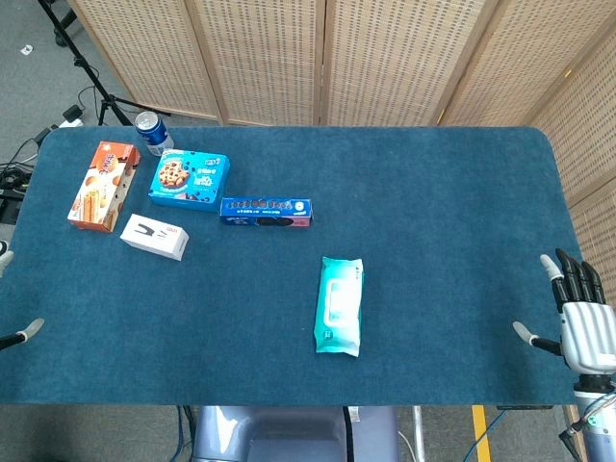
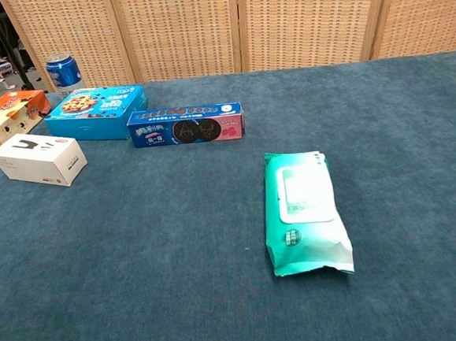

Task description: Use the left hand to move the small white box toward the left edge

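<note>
The small white box (image 1: 154,237) lies flat on the blue table (image 1: 433,192), far over at about nine o'clock from the table's middle, untouched. Just beside it at ten o'clock is an orange snack box (image 1: 102,186); at twelve o'clock a light blue cookie box (image 1: 189,179), with a blue can (image 1: 151,132) behind that. At two o'clock lies a long dark blue cookie pack (image 1: 266,212). Well apart, near the middle, lies a teal wipes packet (image 1: 339,305).

My left hand (image 1: 14,294) barely shows at the table's left edge, only fingertips (image 1: 33,327), so I cannot tell how it is set. My right hand (image 1: 576,308) rests at the right edge, fingers spread, holding nothing.

I judge the task not yet begun: the reach is the step in hand. Next, my left hand must travel toward two o'clock to the box's far side, then push or carry it leftward, clear of the orange snack box.
</note>
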Available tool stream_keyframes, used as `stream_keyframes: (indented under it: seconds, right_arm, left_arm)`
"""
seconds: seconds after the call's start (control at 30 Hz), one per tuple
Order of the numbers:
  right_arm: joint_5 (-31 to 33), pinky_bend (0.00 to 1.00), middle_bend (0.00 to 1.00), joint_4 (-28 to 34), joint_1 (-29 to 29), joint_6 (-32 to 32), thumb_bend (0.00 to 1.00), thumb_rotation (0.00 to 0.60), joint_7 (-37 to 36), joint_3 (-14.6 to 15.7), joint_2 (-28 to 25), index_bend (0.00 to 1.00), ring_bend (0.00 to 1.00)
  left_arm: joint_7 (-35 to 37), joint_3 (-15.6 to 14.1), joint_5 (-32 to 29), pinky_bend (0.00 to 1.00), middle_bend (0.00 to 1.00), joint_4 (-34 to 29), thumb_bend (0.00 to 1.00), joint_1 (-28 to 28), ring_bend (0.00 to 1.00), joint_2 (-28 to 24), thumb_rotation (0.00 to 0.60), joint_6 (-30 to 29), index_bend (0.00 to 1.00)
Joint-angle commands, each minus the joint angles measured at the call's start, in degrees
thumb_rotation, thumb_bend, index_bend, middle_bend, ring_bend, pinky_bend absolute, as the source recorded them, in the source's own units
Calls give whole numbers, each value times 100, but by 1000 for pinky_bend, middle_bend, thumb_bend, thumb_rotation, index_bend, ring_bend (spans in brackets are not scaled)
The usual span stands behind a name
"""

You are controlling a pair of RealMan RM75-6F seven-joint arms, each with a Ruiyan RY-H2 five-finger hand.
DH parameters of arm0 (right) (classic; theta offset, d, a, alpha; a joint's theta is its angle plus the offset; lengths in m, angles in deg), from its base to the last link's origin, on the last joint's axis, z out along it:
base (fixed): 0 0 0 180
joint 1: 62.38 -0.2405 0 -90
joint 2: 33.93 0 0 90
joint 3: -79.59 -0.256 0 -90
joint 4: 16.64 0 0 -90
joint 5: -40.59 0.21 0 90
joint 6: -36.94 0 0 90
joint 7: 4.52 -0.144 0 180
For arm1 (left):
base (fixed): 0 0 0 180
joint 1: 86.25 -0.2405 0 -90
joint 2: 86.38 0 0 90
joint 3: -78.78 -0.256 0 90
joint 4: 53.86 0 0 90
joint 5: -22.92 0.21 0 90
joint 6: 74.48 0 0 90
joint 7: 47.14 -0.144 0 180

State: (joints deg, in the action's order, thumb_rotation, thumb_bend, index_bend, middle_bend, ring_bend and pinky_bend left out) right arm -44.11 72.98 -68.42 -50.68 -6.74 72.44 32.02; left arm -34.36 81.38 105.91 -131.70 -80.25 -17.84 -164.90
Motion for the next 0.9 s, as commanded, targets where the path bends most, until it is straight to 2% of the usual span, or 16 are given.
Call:
stream_keyframes:
  seconds: [0.03,0.3,0.4,0.5,0.6,0.7,0.8,0.9]
  right_arm:
    - [25,0,0,-8,6,8,0,600,-28,-15,-16,0,0]
    - [28,0,0,1,17,-2,0,600,-50,-24,-32,0,0]
    - [60,0,0,0,12,24,0,600,-35,-33,-32,0,0]
    - [89,0,0,-9,6,46,0,600,6,-40,-20,0,0]
    - [147,0,0,-25,-5,77,0,600,47,-61,3,0,0]
    - [219,0,0,-55,-22,133,0,600,97,-79,27,0,0]
    - [323,0,0,-106,-51,230,0,600,184,-97,65,0,0]
    - [371,0,0,-128,-65,270,0,600,247,-104,93,0,0]
  left_arm:
    - [10,18,18,0,0,27,0,-15,0,15,600,-1,0]
    - [166,21,104,0,0,-4,0,7,0,-89,600,148,0]
    - [313,-35,293,0,0,-202,0,206,0,-370,600,481,0]
    - [124,61,422,0,0,-134,0,462,0,-410,600,664,0]
    - [92,155,517,0,0,0,2,875,0,-411,600,1140,0]
    - [186,273,542,0,0,304,8,1308,0,-324,600,1638,0]
    - [453,370,544,0,0,900,8,1903,0,13,600,2387,18]
    - [466,358,640,0,0,1347,8,2148,0,284,600,2577,76]
